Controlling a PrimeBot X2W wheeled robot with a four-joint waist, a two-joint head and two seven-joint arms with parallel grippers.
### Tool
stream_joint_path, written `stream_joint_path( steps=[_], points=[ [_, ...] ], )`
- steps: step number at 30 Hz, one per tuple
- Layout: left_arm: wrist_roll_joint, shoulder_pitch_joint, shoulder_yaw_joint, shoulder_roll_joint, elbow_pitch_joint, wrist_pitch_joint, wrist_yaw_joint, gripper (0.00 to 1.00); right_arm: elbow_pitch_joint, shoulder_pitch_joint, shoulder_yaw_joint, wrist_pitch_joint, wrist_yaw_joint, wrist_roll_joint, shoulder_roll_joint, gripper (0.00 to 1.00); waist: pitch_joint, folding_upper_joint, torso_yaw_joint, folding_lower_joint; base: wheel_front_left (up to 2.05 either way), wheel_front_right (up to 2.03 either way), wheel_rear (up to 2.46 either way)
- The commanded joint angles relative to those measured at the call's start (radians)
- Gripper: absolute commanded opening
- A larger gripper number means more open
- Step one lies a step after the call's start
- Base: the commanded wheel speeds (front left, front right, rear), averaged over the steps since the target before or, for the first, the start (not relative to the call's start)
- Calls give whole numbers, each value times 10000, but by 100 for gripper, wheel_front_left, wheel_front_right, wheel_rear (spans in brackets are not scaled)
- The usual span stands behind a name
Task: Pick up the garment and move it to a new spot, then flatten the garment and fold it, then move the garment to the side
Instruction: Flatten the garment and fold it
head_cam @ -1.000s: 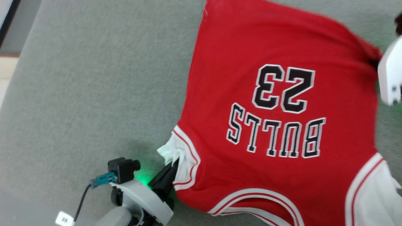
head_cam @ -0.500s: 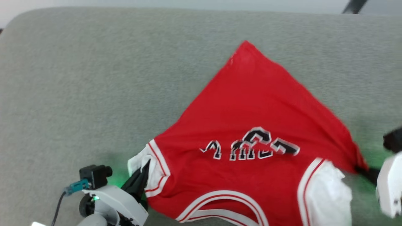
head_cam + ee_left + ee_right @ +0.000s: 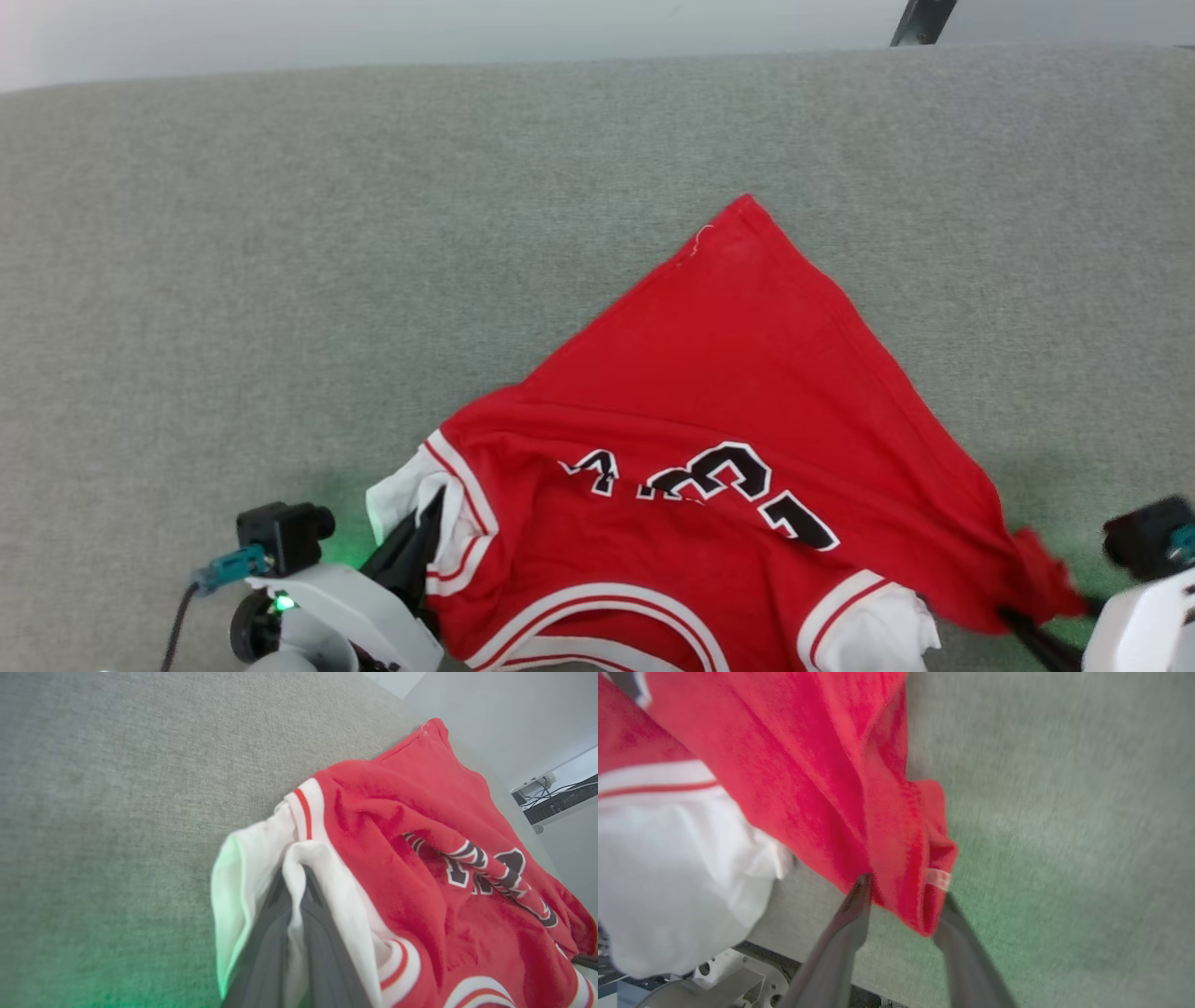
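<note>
Left end effector [image 3: 293, 877] is clenched on the jersey's [image 3: 709, 420] white sleeve [image 3: 252, 858], with cloth pinched between the fingers. Right end effector [image 3: 906, 889] is released: the fingers stand apart and the red hem corner [image 3: 934, 854] lies loose between them, close against one finger

Jersey sits on the grey fabric-covered bench [image 3: 280, 233], low and right of centre in the head view. One hem corner points away from the robot and the collar side is toward it. It's not flat: a ridge runs across the black-and-white print [image 3: 719, 481], which is partly folded under, and the other white sleeve [image 3: 873, 630] is bunched near the right end effector

Risks as I read them:
- only one grip is live, so any left-arm pull drags the jersey by one sleeve and it would skew and rumple more rather than spread
- the hem corner and its small white tag [image 3: 938, 878] sit right between the parted right fingers, so backing out at an angle could snag the cloth and flip the corner over
- if the print ridge isn't pulled out before folding, the crease gets locked in
- in the right wrist view the bunched sleeve looks close to the bench's near edge, so the cloth could slide off there
- soft knit, so a thin pinch on the sleeve may slip under tension

Containers: nothing here acts as one, and the jersey rests directly on the bench
</note>
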Motion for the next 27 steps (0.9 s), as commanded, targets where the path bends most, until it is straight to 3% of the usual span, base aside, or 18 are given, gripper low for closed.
stream_joint_path(
  steps=[1,6,8,13,16,20,27],
  points=[
    [67,46,-98,-48,-3,71,73,0,-355,25,-305,112,-11,-105,96,100,-43,-1,164,0,0,0,0],
    [294,-63,-284,-170,-102,93,176,0,-2049,-262,-1625,1075,-11,-267,189,100,-42,-1,626,0,0,0,0],
    [362,-141,-358,-271,-152,98,162,0,-2444,-676,-2011,1535,-11,-376,-83,100,0,-1,874,0,0,0,0],
    [501,-391,-455,-493,-230,70,98,0,-2510,-2626,-1574,2072,-11,-631,-752,100,319,-1,1454,0,0,0,0],
    [533,-527,-414,-645,-271,-13,61,0,-1689,-4182,-431,2033,-11,-584,-446,100,640,-1,1687,0,0,0,0],
    [633,-789,-480,-859,-202,-45,-43,0,350,-6191,808,2319,-11,-274,53,100,1043,-1,2106,0,0,0,0],
    [700,-1229,-561,-1293,82,-94,-323,0,3478,-8986,2827,1972,-12,-698,74,100,1734,-1,2736,0,0,0,0]
  ],
)
